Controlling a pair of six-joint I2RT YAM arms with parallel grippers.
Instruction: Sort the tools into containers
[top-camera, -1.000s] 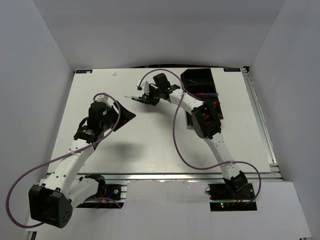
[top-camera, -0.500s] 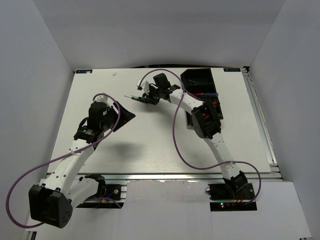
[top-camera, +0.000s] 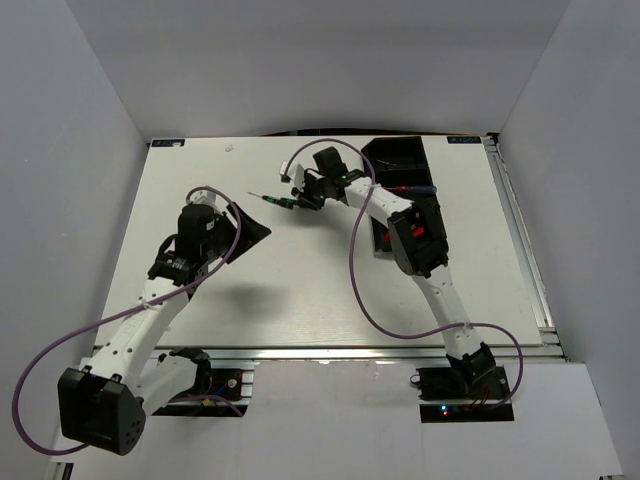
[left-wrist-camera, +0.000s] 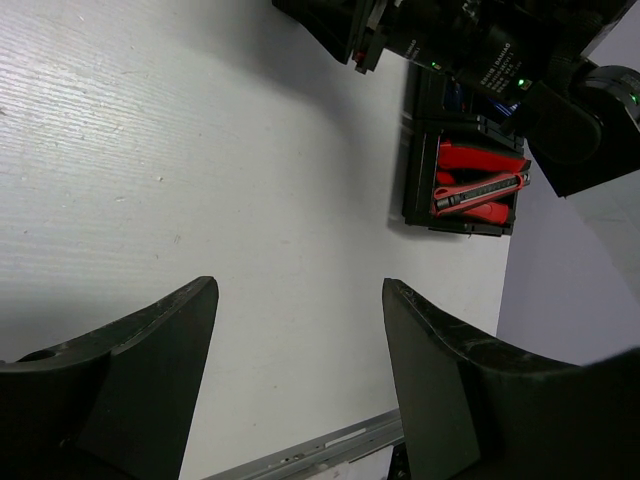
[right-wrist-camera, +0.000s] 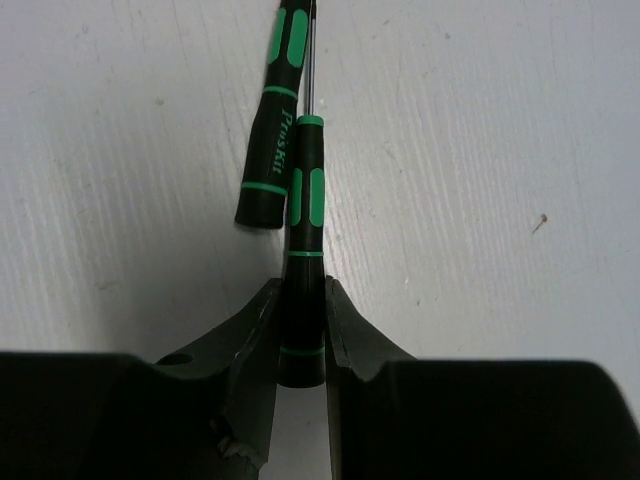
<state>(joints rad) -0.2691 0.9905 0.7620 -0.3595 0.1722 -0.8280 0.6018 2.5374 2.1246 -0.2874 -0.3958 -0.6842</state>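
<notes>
My right gripper (top-camera: 303, 196) (right-wrist-camera: 300, 290) is shut on a thin black-and-green precision screwdriver (right-wrist-camera: 304, 230) (top-camera: 272, 198) near the handle's end, left of the tray. A second black-and-green screwdriver (right-wrist-camera: 276, 130) lies on the white table just beyond and beside it. The black three-compartment tray (top-camera: 392, 152) (left-wrist-camera: 414, 150) stands at the back right. It holds red-and-black knives (left-wrist-camera: 478, 182) in the near compartment and a blue-handled screwdriver (top-camera: 422, 188) in the middle one. My left gripper (top-camera: 252, 232) (left-wrist-camera: 300, 370) is open and empty over bare table.
Purple cables (top-camera: 352, 270) loop along both arms. The right arm (top-camera: 418, 235) lies over the tray's near part. A metal rail (top-camera: 520, 250) runs along the table's right edge. White walls enclose the table.
My right gripper has shifted a little to the right toward the tray with the screwdriver in it. The left arm has not moved.
</notes>
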